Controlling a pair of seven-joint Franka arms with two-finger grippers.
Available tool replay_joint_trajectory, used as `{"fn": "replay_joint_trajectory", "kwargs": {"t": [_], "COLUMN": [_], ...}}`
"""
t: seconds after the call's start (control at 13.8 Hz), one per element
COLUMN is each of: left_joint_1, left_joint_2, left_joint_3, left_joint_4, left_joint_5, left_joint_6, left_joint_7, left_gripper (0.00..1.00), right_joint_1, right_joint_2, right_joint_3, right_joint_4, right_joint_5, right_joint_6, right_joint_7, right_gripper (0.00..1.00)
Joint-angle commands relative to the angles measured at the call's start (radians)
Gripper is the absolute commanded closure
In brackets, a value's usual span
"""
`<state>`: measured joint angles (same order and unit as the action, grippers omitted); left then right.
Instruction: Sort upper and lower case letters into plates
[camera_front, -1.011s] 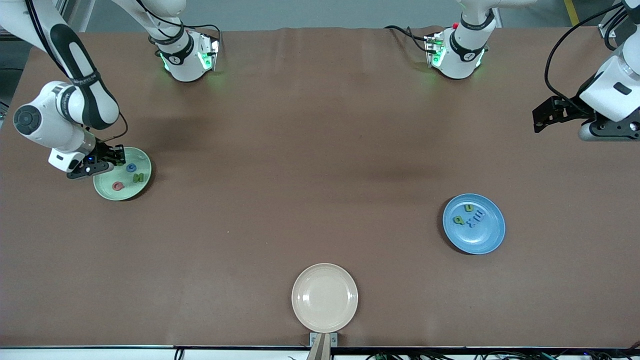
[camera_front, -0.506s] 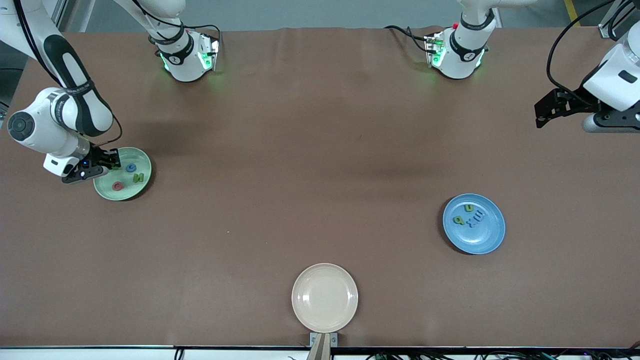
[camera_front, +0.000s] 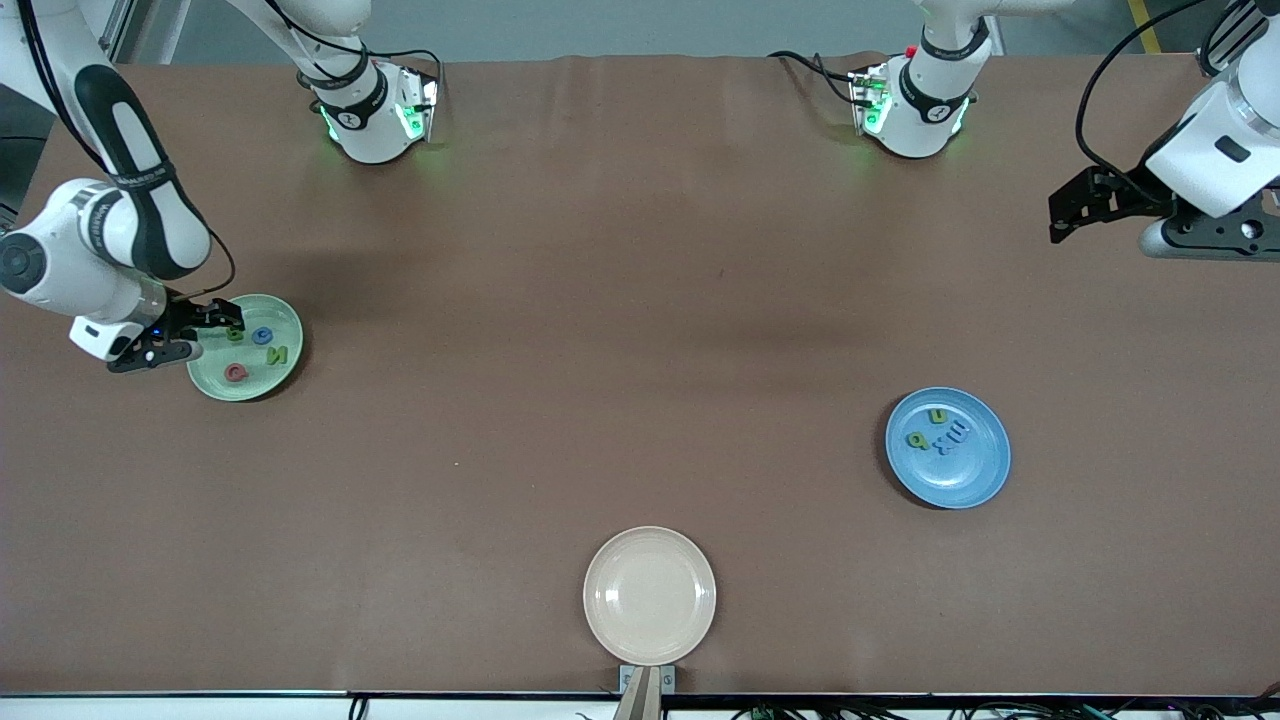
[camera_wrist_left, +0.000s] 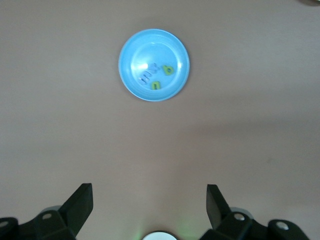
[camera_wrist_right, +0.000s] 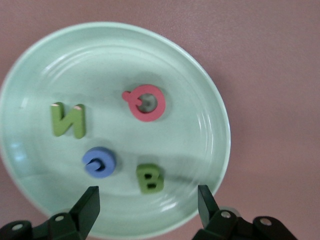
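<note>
The mint green plate (camera_front: 255, 386) lies at the right arm's end of the table. It holds a green B (camera_front: 235, 334), a blue letter (camera_front: 263, 336), a green N (camera_front: 277, 354) and a red Q (camera_front: 236, 373). My right gripper (camera_front: 228, 322) hovers open over that plate's rim; in the right wrist view the green B (camera_wrist_right: 150, 178) lies free just ahead of the right gripper (camera_wrist_right: 148, 194). The sky blue plate (camera_front: 955, 482) holds several small letters. My left gripper (camera_front: 1062, 215) hangs open and empty over bare table at the left arm's end.
A cream-beige plate (camera_front: 649, 595) with nothing on it sits by the table edge nearest the front camera. The left wrist view looks down on the blue plate (camera_wrist_left: 145, 45) from well above. The two arm bases (camera_front: 375, 115) stand along the table's top edge.
The right gripper has opened and let the green B drop into the mint plate, drawing back toward the table's end. The left arm has shifted slightly.
</note>
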<state>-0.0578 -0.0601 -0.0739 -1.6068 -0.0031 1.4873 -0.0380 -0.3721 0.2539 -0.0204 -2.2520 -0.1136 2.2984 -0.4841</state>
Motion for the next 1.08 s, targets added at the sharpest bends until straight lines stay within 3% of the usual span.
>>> {"fn": "replay_joint_trajectory", "kwargs": {"t": [0.0,0.29,0.43,0.65,0.87,1.01], "left_joint_1": [0.004,0.003,0.003,0.004,0.006,0.004], "left_joint_2": [-0.041,-0.035,-0.035,-0.029,-0.029,-0.029], "left_joint_3": [-0.001,0.006,0.006,0.006,0.009,0.008], "left_joint_4": [-0.001,0.001,0.001,0.014,0.016,0.015], "left_joint_5": [-0.028,-0.032,-0.032,-0.025,-0.021,-0.020], "left_joint_6": [-0.024,-0.036,-0.038,-0.038,-0.039,-0.039], "left_joint_7": [0.015,0.003,-0.005,-0.005,-0.003,-0.003], "left_gripper": [0.00,0.00,0.00,0.00,0.00,0.00], "right_joint_1": [0.039,0.132,0.235,0.361,0.361,0.354], "right_joint_2": [-0.129,-0.333,-0.427,-0.499,-0.472,-0.389], "right_joint_3": [0.011,0.011,0.013,0.013,0.007,0.004], "right_joint_4": [0.098,0.104,0.104,0.124,0.347,0.536], "right_joint_5": [0.006,0.043,0.058,0.069,0.116,0.118], "right_joint_6": [-0.274,-0.469,-0.557,-0.580,-0.667,-0.715], "right_joint_7": [0.093,0.255,0.397,0.580,0.593,0.584], "right_gripper": [0.12,0.12,0.12,0.10,0.01,0.00]}}
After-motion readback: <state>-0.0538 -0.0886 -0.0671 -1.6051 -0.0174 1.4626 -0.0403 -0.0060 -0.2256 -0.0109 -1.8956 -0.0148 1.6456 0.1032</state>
